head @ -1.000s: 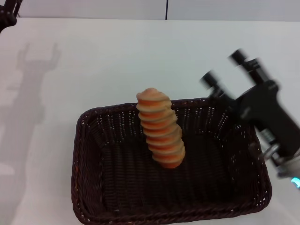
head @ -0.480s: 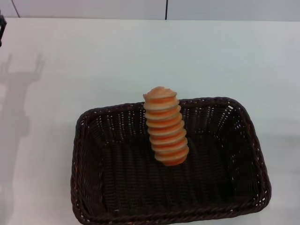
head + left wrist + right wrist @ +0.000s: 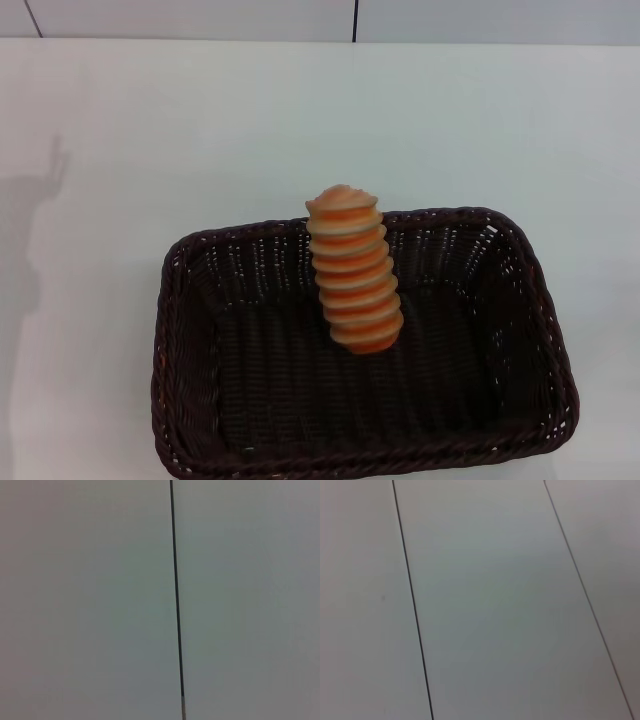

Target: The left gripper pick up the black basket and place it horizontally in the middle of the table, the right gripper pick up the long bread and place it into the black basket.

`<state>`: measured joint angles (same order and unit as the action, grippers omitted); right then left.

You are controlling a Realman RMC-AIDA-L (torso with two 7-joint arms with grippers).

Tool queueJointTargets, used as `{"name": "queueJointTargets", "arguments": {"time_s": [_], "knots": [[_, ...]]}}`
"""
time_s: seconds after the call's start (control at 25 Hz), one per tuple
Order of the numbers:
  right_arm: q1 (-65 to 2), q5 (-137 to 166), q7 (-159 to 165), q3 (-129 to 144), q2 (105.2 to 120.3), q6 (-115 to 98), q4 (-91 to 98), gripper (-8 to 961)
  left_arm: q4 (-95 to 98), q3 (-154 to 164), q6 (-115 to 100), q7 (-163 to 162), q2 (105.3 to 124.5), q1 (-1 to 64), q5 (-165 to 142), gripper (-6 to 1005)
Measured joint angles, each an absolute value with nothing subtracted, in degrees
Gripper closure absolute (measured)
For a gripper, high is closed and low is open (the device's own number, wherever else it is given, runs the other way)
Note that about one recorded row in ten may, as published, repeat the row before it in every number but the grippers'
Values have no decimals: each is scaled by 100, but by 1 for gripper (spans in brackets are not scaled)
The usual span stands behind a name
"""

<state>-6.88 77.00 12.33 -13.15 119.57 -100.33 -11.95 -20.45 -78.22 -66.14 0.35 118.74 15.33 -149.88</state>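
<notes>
The black basket (image 3: 200, 400) lies lengthwise across the near middle of the white table (image 3: 300, 120) in the head view. The long bread (image 3: 353, 272), tan with orange-brown stripes, lies inside it, leaning with one end on the basket's far wall and the other on its floor. Neither gripper shows in any view. Both wrist views show only pale panels with thin dark seams.
A faint arm shadow (image 3: 35, 230) falls on the table at the far left. Bare white tabletop lies behind and to both sides of the basket. A wall with a dark seam (image 3: 355, 20) runs along the far edge.
The right gripper, beside the basket's right end a second ago, has left the view. The left gripper, at the top left corner, has also gone. The bread settled slightly to the right.
</notes>
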Motion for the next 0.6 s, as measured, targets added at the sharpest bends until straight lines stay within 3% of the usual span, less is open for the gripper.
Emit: {"name": "queueJointTargets", "arguments": {"time_s": [0.6], "knots": [[-763, 7700, 1165, -1298, 11952, -9909, -1187, 125, -1900, -7712, -6617, 13, 11901, 1530, -14975, 191]]}}
